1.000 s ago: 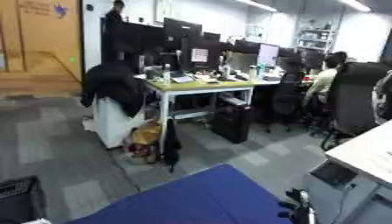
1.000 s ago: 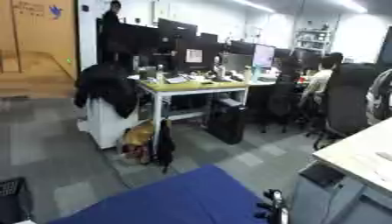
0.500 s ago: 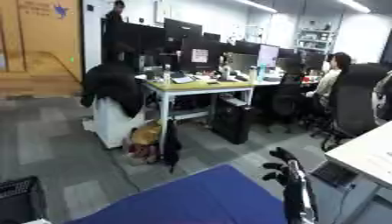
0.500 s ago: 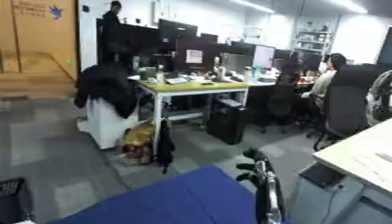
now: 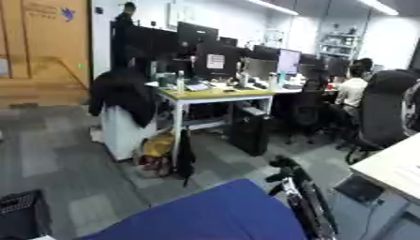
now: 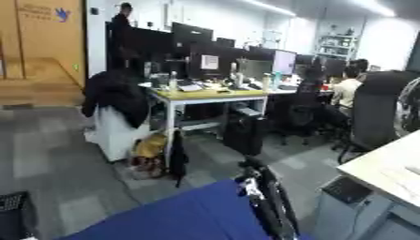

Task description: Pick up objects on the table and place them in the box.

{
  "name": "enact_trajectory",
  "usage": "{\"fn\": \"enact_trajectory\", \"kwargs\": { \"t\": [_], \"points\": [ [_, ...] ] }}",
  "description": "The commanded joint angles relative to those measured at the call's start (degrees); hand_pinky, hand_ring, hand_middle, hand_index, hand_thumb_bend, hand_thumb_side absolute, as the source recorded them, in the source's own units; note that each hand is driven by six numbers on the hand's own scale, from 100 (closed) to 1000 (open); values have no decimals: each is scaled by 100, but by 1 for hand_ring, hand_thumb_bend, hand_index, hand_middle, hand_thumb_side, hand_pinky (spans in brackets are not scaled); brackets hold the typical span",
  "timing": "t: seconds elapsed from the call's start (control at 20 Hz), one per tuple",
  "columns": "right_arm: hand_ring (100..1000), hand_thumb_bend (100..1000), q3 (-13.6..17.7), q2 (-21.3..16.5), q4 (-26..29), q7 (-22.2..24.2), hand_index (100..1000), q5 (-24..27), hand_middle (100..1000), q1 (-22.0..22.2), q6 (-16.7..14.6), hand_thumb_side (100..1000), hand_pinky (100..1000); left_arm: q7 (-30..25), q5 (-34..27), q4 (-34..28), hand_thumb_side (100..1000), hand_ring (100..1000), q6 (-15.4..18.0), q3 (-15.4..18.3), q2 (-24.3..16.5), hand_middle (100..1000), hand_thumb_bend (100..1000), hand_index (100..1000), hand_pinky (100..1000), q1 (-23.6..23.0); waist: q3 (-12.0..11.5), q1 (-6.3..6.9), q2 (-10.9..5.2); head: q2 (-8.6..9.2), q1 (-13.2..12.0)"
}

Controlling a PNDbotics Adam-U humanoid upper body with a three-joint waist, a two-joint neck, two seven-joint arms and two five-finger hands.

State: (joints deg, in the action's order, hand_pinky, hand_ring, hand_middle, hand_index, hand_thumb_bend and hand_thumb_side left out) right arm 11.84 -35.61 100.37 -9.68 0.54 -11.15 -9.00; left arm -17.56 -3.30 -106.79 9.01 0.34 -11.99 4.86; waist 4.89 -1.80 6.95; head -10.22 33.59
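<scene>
The head camera looks out across an office, so only a corner of the bench (image 5: 205, 220) shows, a smooth matte blue wedge filling the frame from six o'clock out toward seven. The box, a black crate, shows at the lower left, but none of the objects for it shows in either view, so where they lie cannot be told. At about five o'clock, beside the blue corner's right edge, the right hand (image 5: 288, 174) rises on a thin black arm with pale metal links; its dark fingers are blurred into one knobbly shape, and whether they are released or clenched cannot be told. The left hand shows in no view. Beyond the bench the floor (image 5: 57, 154) is grey carpet in flat square tiles. Near the centre stands a desk (image 5: 217, 96) with a yellow-wood top and white metal legs, crowded with dark flat monitors (image 5: 197, 40). A black coat (image 5: 123, 96) hangs in soft folds over something white at nine o'clock from the desk, and a yellow bag (image 5: 157, 145) slumps on the floor beneath. At three o'clock is a tall black padded office chair (image 5: 384, 108). At four o'clock a pale wood-topped table (image 5: 393, 168) cuts in at a slant.
</scene>
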Motion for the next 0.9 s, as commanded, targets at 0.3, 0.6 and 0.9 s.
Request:
{"fn": "enact_trajectory", "kwargs": {
  "t": [0.3,0.6,0.9],
  "points": [
    [649,100,-930,-872,-141,1165,929,-229,774,112,-130,777,484,-51,20,-40,1000,690,17,-18,-78,771,280,844,806,69,-53,-25,-46,-147,6],
    [645,100,-1291,-866,-407,1567,930,-277,771,-47,-213,808,482,-67,16,-32,1000,690,17,-30,-65,771,281,844,806,79,-90,-17,-42,-165,38],
    [647,100,-1428,-847,-568,1723,932,-278,773,-81,-256,831,483,-70,25,-22,1000,690,13,-36,-53,772,280,844,807,72,-113,-16,-52,-1567,-1203]
  ]
}}
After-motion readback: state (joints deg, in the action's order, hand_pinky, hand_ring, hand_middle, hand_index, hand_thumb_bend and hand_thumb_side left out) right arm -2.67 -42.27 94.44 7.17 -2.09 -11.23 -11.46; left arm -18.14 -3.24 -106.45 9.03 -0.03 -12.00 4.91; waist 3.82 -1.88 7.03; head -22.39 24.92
